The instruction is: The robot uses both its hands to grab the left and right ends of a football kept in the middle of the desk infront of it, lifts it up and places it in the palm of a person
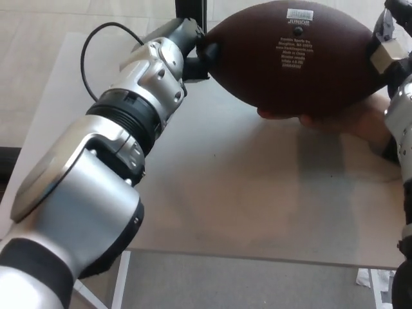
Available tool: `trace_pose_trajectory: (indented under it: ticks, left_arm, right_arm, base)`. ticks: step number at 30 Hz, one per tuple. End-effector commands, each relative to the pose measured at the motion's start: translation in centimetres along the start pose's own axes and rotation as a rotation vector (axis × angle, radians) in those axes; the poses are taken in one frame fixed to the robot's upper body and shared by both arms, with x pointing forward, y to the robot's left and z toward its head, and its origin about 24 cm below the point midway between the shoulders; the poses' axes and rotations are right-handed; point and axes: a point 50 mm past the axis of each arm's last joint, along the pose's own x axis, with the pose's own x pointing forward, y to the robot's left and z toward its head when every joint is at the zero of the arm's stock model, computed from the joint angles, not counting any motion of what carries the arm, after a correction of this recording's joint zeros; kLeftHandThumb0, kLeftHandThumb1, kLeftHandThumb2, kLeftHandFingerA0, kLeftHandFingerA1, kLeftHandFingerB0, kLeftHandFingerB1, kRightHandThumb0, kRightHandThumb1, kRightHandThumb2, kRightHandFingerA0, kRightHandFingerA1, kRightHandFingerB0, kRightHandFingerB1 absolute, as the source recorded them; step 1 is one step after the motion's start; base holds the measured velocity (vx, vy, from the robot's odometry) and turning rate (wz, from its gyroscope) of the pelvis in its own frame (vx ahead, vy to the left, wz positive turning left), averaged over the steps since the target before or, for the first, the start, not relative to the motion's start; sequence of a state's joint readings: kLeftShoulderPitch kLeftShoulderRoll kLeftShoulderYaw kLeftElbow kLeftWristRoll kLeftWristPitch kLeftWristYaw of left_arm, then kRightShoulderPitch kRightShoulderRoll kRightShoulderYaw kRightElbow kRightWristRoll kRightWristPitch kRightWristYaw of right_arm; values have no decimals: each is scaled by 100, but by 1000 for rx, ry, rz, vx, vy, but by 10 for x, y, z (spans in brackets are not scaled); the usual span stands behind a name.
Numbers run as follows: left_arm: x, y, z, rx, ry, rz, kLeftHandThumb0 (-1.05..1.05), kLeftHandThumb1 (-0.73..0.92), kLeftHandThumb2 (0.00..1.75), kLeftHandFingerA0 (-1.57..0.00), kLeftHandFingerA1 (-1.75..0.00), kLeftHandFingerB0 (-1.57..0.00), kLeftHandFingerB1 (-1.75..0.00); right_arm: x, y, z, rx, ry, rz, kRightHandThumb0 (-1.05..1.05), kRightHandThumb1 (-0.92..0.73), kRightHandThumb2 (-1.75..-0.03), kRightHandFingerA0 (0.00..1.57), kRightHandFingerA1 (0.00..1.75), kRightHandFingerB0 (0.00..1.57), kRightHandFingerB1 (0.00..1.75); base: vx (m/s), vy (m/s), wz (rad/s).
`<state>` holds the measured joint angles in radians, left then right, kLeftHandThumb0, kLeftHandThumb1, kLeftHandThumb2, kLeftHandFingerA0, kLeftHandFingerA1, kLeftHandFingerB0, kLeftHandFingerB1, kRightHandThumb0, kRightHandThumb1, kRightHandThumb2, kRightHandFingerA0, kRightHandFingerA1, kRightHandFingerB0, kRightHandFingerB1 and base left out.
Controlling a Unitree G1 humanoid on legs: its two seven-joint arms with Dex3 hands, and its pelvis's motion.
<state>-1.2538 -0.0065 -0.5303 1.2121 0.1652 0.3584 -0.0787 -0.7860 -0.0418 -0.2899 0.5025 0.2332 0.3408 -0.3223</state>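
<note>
Head view, read left to right. Left hand (205, 51), at 10 o'clock of the football (295, 59), presses its dark fingers against the ball's left tip; the silver left arm (116, 148) runs down toward 7 o'clock. The football sits high in the frame, long axis roughly level, printed text facing up, held clear above the surface (244, 193). A person's palm (341, 119) lies directly beneath the ball at 6 o'clock, fingertips showing under its lower edge, apparently touching it. Right hand (389, 51), at 3 o'clock of the ball, bears on the right tip; only part of it shows, so its finger spread cannot be told. Risk: if one hand lets go before the other, the rounded ball may pivot on the palm and roll off toward the surface; a palm set off-centre under the ball would make this more likely.
</note>
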Motion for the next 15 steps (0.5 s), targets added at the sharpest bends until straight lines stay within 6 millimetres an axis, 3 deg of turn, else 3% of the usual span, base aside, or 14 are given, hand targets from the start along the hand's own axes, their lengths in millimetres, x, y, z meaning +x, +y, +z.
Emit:
trace_pose_trajectory:
  ticks: [1, 3, 4, 5, 6, 7, 8, 9, 10, 11, 12, 13, 14, 15]
  left_arm:
    - [-6, 38, -26, -292, -69, -57, -68, 71, 61, -49, -67, 0, -7]
    - [-7, 44, -29, -287, -84, -46, -68, 71, 61, -49, -67, 0, -7]
    - [-9, 53, -34, -296, -113, -17, -68, 72, 62, -42, -63, 0, -7]
    - [-11, 58, -37, -310, -115, -10, -69, 71, 65, -32, -58, 0, -4]
    - [-12, 64, -40, -331, -118, 1, -69, 71, 65, -32, -58, 0, -4]
    - [-19, 84, -50, -424, -139, 40, -69, 73, 62, -16, -52, 0, -9]
    - [-27, 100, -60, -481, -188, 77, -90, 65, 101, -2, -31, 0, -7]
    - [-36, 114, -68, -492, -222, 128, -92, 71, 106, -2, -32, 0, -7]
    - [-42, 121, -72, -516, -249, 153, -94, 76, 110, -2, -29, 0, -7]
    - [-50, 130, -80, -593, -290, 180, -96, 74, 111, -2, -24, 0, -5]
    - [-59, 138, -89, -666, -328, 195, -95, 76, 114, 0, -27, 0, -8]
    - [-66, 142, -93, -682, -350, 197, -95, 76, 114, 0, -27, 0, -8]
    - [-88, 148, -103, -739, -407, 222, -94, 83, 120, 0, -30, 0, -16]
    - [-111, 151, -115, -782, -459, 253, -96, 80, 120, 0, -32, 0, -14]
  right_arm:
    - [-2, -42, 34, -239, -96, 200, -93, -71, -112, 0, 18, 0, 10]
    - [-3, -46, 38, -250, -101, 198, -93, -71, -112, 0, 18, 0, 10]
    - [-4, -52, 44, -290, -128, 201, -91, -71, -114, 0, 20, 0, 14]
    - [-4, -54, 47, -284, -132, 205, -105, -76, -116, 0, 11, 0, 7]
    - [-6, -56, 50, -274, -137, 212, -105, -76, -116, 0, 11, 0, 7]
    - [-7, -64, 60, -298, -145, 201, -99, -73, -109, 43, 94, 0, 0]
    - [-10, -74, 67, -321, -188, 215, -105, -82, -121, 0, 18, 0, 5]
    - [-14, -82, 74, -358, -195, 203, -105, -80, -122, 51, 116, 0, 6]
    - [-16, -88, 78, -375, -201, 199, -98, -75, -108, 64, 101, 0, 0]
    - [-20, -97, 83, -381, -227, 202, -101, -78, -114, 2, 53, 0, 0]
    - [-26, -106, 89, -376, -261, 203, -104, -77, -117, 35, 82, 0, 0]
    - [-31, -113, 94, -383, -278, 197, -104, -77, -117, 35, 82, 0, 0]
    - [-44, -128, 104, -377, -338, 219, -105, -75, -121, 0, 22, 0, 3]
    - [-59, -142, 114, -387, -404, 232, -105, -83, -124, 0, 14, 0, 5]
  base:
    - [0, 0, 0]
    - [0, 0, 0]
    - [0, 0, 0]
    - [0, 0, 0]
    - [0, 0, 0]
    - [0, 0, 0]
    - [0, 0, 0]
    - [0, 0, 0]
    - [0, 0, 0]
    - [0, 0, 0]
    - [0, 0, 0]
    - [0, 0, 0]
    - [0, 0, 0]
    - [0, 0, 0]
